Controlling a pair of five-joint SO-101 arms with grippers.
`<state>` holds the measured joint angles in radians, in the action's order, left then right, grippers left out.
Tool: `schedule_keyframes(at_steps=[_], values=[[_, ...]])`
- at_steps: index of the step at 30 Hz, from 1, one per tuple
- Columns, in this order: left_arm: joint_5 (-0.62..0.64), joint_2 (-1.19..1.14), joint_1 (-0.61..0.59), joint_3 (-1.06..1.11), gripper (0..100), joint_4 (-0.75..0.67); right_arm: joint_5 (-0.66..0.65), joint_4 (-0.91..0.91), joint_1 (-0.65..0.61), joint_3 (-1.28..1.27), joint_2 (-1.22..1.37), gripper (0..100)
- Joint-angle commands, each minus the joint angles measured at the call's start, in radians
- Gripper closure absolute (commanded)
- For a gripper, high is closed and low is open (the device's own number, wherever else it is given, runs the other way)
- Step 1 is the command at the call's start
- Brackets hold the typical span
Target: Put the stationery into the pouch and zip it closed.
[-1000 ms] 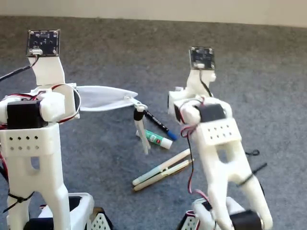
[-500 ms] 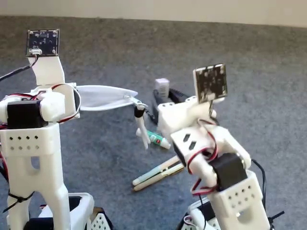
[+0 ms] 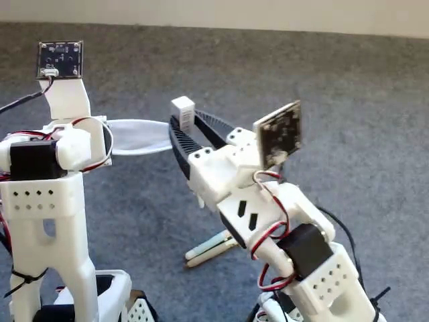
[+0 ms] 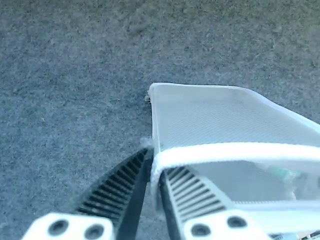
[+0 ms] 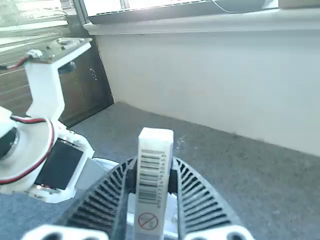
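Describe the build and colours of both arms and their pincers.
The left arm and right arm are white plastic with black servo motors and rows of holes. Red, white and black wires loop at joints. Left pincer and right pincer have black ribbed fingers; a dark circuit board tops each wrist.

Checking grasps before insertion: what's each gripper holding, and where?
Right gripper clamps white barcoded block by one end; left gripper pinches pouch at its rim.

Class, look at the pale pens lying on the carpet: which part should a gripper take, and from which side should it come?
Probably from above, with the jaws straddling one of the pale pens across its thin shaft. They lie flat and slanted on the carpet, so turn the jaws crosswise to that slant. Their far ends are hidden.
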<state>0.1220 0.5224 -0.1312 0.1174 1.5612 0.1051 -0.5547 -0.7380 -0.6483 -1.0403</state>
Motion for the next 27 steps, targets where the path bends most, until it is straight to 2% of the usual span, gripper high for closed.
schedule_keyframes(at_steps=[1, 11, 16, 27], values=[[0.009, -0.025, 0.01, -0.024, 99, -0.014, -0.086, 0.136, -0.041, -0.031, -0.018, 99.3], [0.009, -0.025, 0.01, -0.024, 99, -0.014, -0.117, 0.57, -0.048, -0.309, -0.016, 99.3], [0.009, -0.025, 0.01, -0.024, 99, -0.014, -0.114, 0.716, -0.05, -0.407, 0.016, 99.3], [0.009, -0.025, 0.012, -0.024, 99, -0.014, -0.114, 0.952, -0.05, -0.417, 0.26, 99.3]])
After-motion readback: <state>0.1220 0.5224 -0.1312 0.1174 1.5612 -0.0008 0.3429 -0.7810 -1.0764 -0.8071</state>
